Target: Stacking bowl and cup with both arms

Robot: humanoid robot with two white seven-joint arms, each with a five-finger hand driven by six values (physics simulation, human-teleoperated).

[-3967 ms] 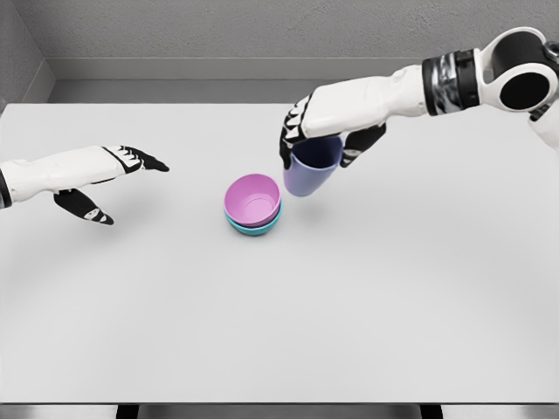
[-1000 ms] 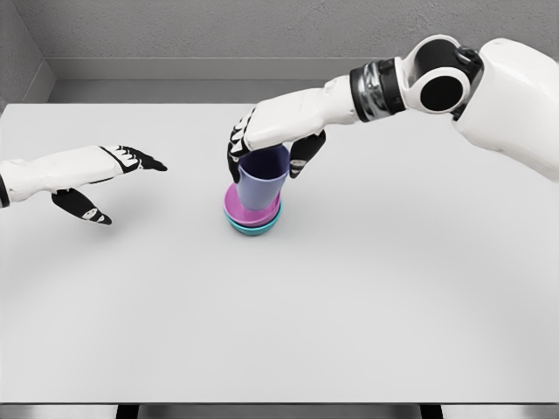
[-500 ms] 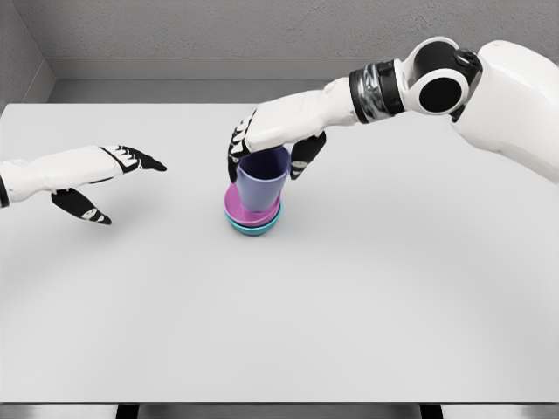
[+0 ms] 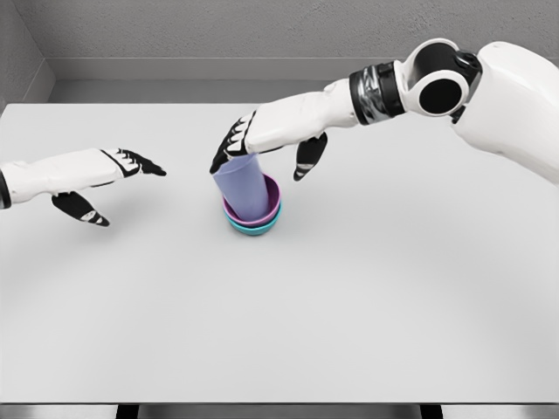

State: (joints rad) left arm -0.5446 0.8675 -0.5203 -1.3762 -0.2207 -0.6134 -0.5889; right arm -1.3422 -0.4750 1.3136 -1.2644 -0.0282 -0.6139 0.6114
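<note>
Since half a sec ago: right hand (image 4: 262,150) has let go — fingers now spread wide above the cup (image 4: 243,187), no longer wrapped round it. Cup has tipped, top leaning toward the bench's left edge, base sitting in the pink bowl (image 4: 273,203), which nests in the teal bowl (image 4: 258,229). Left hand (image 4: 103,179) hasn't budged, fingers apart, holding nothing, near the left edge.

Head view, the only one: stack sits roughly mid-bench (image 4: 349,305), a bit toward the far edge. Right-hand fingertips look close to or brushing the cup's rim; can't tell if there's contact.

Handling, my guess: cup reads as light, stiff, smooth plastic, so slippery and easy to knock. Tall w/ a narrow base in a shallow round bowl, so it rocks; the tilt says it isn't seated flat. Best hold would be round the upper wall just below the rim, thumb opposite fingers, then straighten. Bowls look light too and could slide if nudged.

Room: plenty. Bare bench on all sides of the stack, edges well away, left hand well apart. Right hand can lift straight up w/o obstruction.
</note>
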